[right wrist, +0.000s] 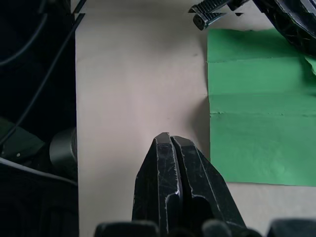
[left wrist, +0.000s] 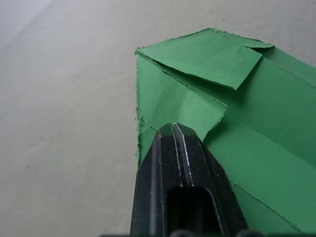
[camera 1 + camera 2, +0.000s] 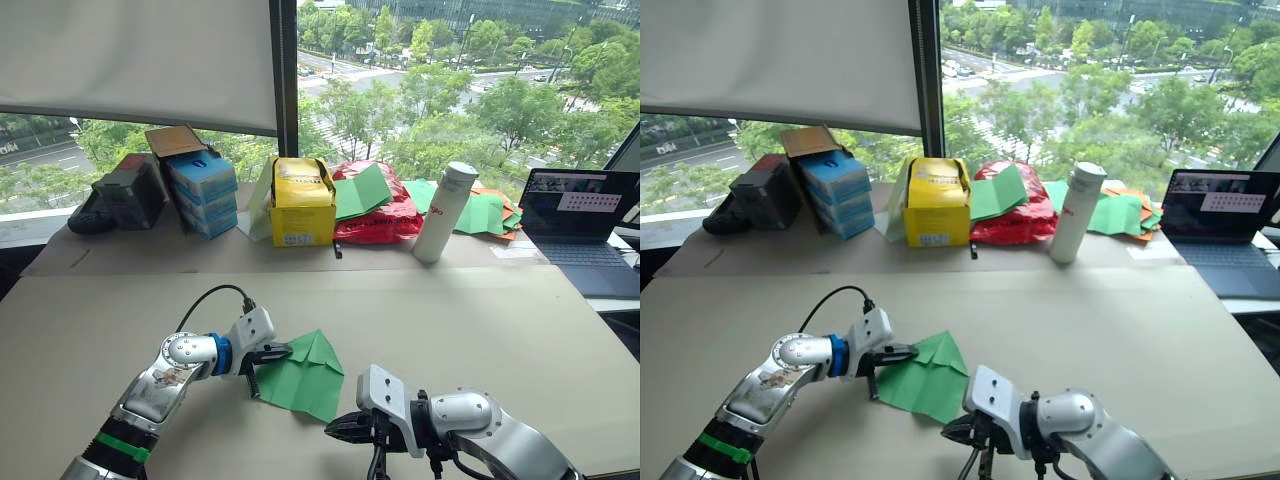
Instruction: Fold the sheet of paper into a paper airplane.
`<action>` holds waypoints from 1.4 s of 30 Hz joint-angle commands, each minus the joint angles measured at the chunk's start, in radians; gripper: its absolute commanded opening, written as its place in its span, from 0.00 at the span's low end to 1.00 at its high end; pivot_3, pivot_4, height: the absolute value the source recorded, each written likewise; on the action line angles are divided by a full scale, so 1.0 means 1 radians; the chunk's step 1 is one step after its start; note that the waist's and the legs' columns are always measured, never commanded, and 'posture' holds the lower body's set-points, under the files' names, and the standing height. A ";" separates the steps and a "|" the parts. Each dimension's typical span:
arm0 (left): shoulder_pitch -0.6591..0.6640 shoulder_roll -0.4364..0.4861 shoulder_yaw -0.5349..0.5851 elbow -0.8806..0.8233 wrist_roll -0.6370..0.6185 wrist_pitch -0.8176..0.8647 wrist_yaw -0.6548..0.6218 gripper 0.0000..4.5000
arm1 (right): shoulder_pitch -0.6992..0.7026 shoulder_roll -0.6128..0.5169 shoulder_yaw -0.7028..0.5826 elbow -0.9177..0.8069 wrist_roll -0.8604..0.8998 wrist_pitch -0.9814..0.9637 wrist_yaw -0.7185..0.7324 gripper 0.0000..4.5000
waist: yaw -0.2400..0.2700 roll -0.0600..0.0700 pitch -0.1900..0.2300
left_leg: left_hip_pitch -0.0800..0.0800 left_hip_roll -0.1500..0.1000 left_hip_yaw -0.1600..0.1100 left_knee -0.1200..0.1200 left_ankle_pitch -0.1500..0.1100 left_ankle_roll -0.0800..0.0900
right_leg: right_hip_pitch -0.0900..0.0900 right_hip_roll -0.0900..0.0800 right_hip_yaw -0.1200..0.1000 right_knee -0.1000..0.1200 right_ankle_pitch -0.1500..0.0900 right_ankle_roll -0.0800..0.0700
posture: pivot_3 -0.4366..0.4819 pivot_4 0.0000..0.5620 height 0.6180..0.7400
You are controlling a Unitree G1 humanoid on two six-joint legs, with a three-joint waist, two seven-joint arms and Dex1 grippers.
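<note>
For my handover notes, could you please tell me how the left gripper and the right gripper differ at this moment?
The left gripper rests on the folded flap of the green sheet of paper, at its left edge; the right gripper sits on bare table, just off the sheet's near corner, touching no paper. The left gripper points toward the robot's right, the right gripper toward its left. Both have their fingers closed together.

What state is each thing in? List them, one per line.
Paper: partly folded, corner flaps turned in, flat on the table.
Left gripper: shut, fingertips on the paper's folded edge.
Right gripper: shut, holding nothing, beside the paper.
Laptop: open, screen lit.
Bottle: upright, capped.
Yellow box: upright, open.
</note>
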 commanded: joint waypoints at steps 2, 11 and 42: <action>0.003 -0.004 -0.052 0.004 0.022 0.048 -0.018 0.00 | -0.013 0.027 0.068 -0.016 -0.054 0.013 -0.074 0.00 | 0.001 0.000 0.000 | -0.001 0.000 0.000 0.001 0.000 0.001 | 0.000 -0.001 -0.001 0.000 0.000 0.000 | 0.48 0.27 1.00; -0.066 -0.012 -0.073 0.048 0.027 0.037 -0.059 0.00 | -0.010 0.092 0.148 0.015 -0.200 0.046 -0.263 0.00 | 0.001 0.000 0.000 | -0.001 -0.001 0.000 0.002 0.000 0.001 | 0.000 0.005 -0.005 0.000 0.000 0.001 | 0.48 0.27 1.00; -0.126 -0.028 -0.070 0.133 0.047 -0.008 -0.068 0.00 | 0.222 0.295 -0.101 -0.025 -0.228 -0.038 -0.546 0.00 | -0.001 0.000 0.000 | -0.002 -0.001 0.000 0.002 0.000 0.001 | -0.001 0.008 -0.005 0.001 0.000 0.002 | 0.48 0.27 1.00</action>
